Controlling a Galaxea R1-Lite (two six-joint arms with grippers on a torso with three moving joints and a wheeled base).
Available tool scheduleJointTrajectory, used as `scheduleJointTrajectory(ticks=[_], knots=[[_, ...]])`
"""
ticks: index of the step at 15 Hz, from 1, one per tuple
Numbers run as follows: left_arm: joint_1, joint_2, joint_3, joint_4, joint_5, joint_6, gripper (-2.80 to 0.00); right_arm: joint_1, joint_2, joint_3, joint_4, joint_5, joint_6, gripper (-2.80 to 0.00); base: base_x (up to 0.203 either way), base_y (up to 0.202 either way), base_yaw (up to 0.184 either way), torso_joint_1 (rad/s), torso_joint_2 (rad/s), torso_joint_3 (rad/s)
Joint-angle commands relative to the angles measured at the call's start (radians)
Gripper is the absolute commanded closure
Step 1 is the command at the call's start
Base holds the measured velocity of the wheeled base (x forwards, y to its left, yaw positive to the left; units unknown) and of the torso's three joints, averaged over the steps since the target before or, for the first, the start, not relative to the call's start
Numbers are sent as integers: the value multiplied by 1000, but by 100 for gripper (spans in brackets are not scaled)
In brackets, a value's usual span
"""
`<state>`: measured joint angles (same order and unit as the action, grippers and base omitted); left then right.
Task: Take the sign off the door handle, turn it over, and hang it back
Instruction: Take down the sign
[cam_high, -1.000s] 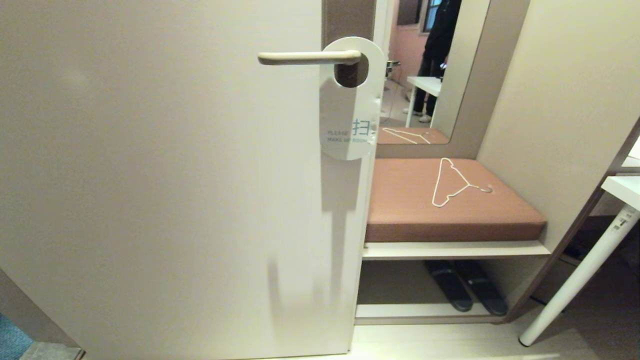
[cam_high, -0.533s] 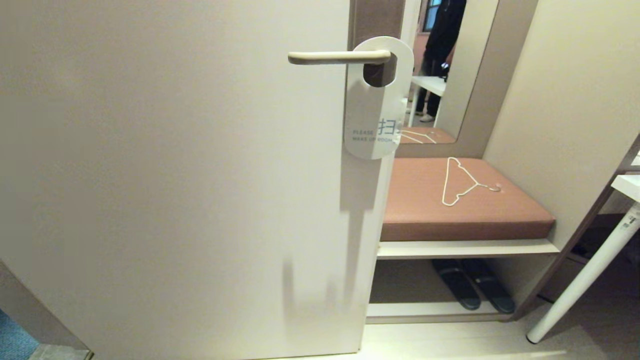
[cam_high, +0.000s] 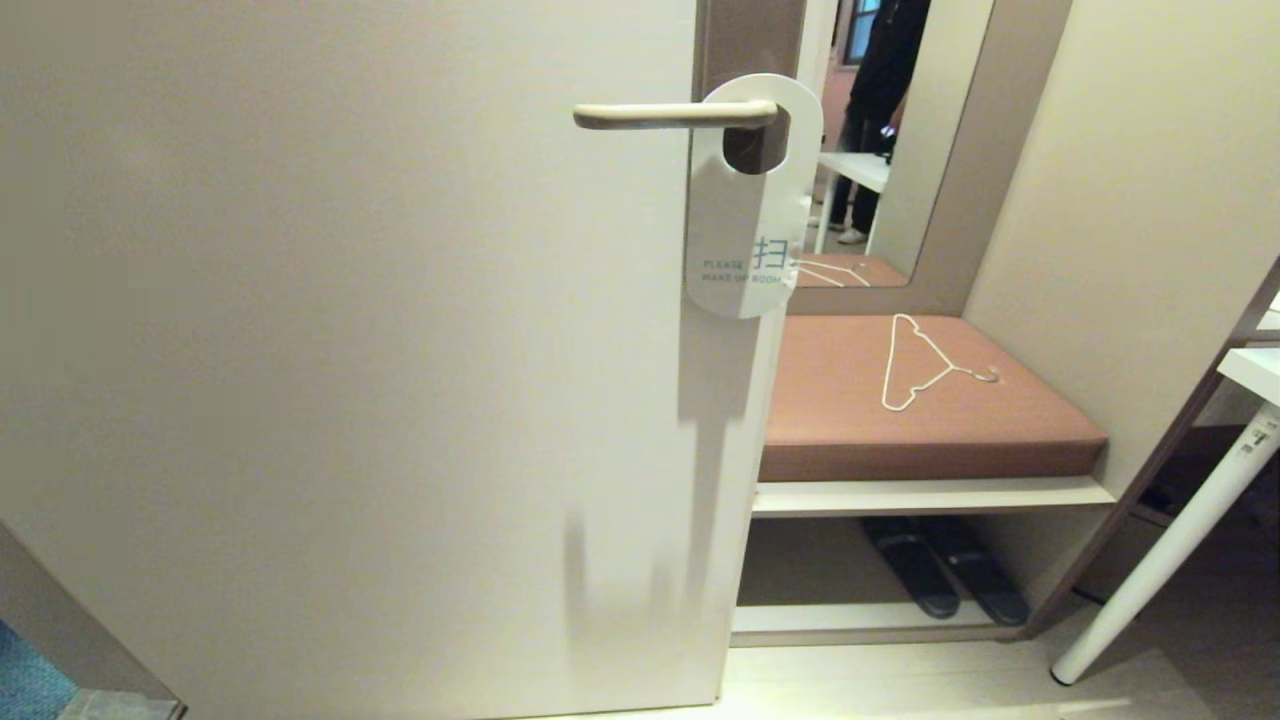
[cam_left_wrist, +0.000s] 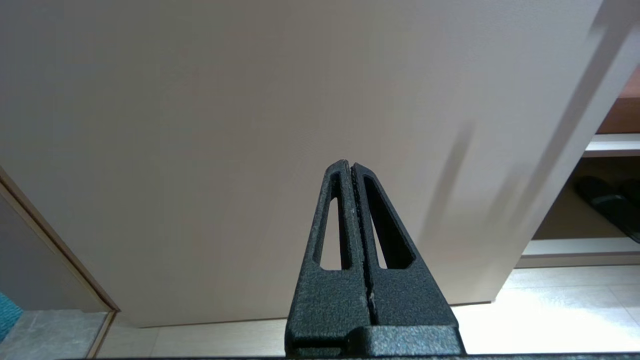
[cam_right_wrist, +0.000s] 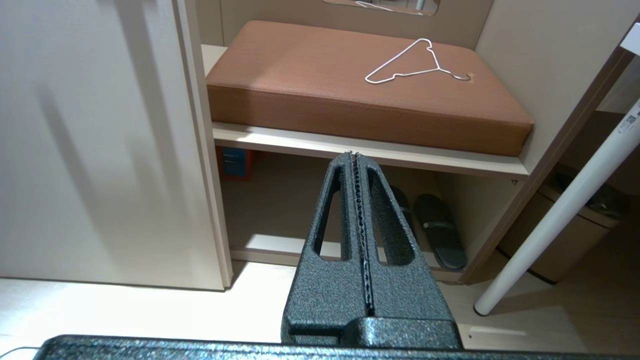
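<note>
Two claws, both clenched on nothing, sit low and well away from the work: the left claw (cam_left_wrist: 352, 167) points at the bare lower face of the door (cam_high: 350, 350), and the right claw (cam_right_wrist: 354, 157) points toward the shelf space under the cushioned seat, its toothed fingers (cam_right_wrist: 345, 210) pressed flat together. Neither arm reaches into the head view. Up on the door, the sign (cam_high: 745, 215) hangs from the door handle (cam_high: 670, 115), the cream lever passing through the sign's oval hole close to the elbow end, in front of the brownish plate (cam_high: 748, 40). Its white side faces out, with teal lettering reading "PLEASE MAKE UP ROOM" near the rounded lower edge, and the card hangs straight down along the door's edge, throwing a long shadow below it. Just past the door edge a brown cushion (cam_high: 930, 420) rests on a pale shelf, and a white wire clothes hanger (cam_high: 925, 365) lies flat on top of it. A pair of dark slippers (cam_high: 945, 580) sits side by side in the compartment underneath. Behind the cushion a mirror (cam_high: 900, 150) reflects a person in dark clothing standing by a white table. A slanted white table leg (cam_high: 1160, 570) comes down to the floor at the right.
</note>
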<state>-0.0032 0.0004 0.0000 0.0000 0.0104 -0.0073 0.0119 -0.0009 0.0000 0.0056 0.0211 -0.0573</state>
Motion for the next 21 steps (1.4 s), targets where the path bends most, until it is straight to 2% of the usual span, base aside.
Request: scheduleJointTrajectory(ticks=[1,13,15,19,21], knots=[[0,0,0,0,0,0,0,0,1,0,0,0,-1,0,0,0,0,0,0,0],[0,0,0,0,0,0,0,0,1,-4,1,0,1,0,0,0,0,0,0,0],[0,0,0,0,0,0,0,0,1,-48,33,-1,1,0,0,0,0,0,0,0],[0,0,0,0,0,0,0,0,7,-188,186,-1,5,0,0,0,0,0,0,0],[0,0,0,0,0,0,0,0,65,-226,201,-3,6,0,0,0,0,0,0,0]])
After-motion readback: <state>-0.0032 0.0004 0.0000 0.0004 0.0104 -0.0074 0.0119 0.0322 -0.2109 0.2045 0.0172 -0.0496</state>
